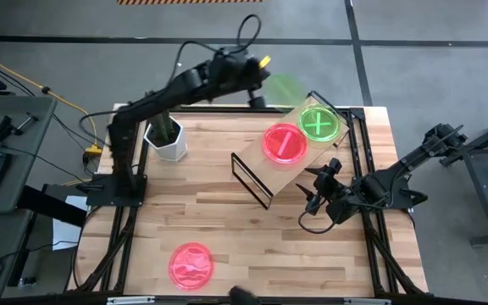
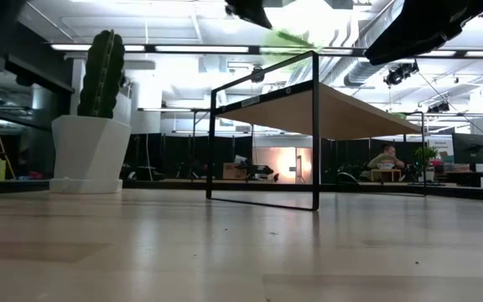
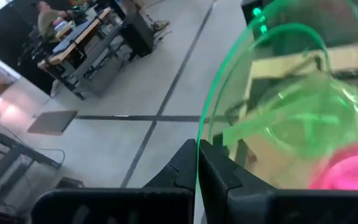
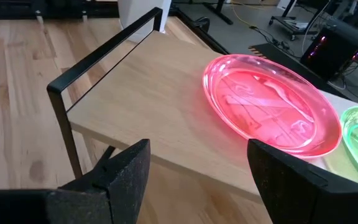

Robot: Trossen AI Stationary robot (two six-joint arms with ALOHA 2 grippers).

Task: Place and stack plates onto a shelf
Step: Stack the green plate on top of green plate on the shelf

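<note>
Left gripper [image 1: 265, 78] clamped on green plate [image 1: 286, 87], tilted on edge just beyond shelf [image 1: 261, 165] far corner; 2 plates already there. Right gripper [image 1: 320, 188] gaping, empty, beside shelf.

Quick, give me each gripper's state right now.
Left gripper: closed on a green plate, held in the air by the shelf.
Right gripper: open, empty, beside the shelf near the pink plate.

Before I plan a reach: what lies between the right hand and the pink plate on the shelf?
Only bare shelf board lies between the open right hand and the pink plate, seen in the right wrist view.
</note>
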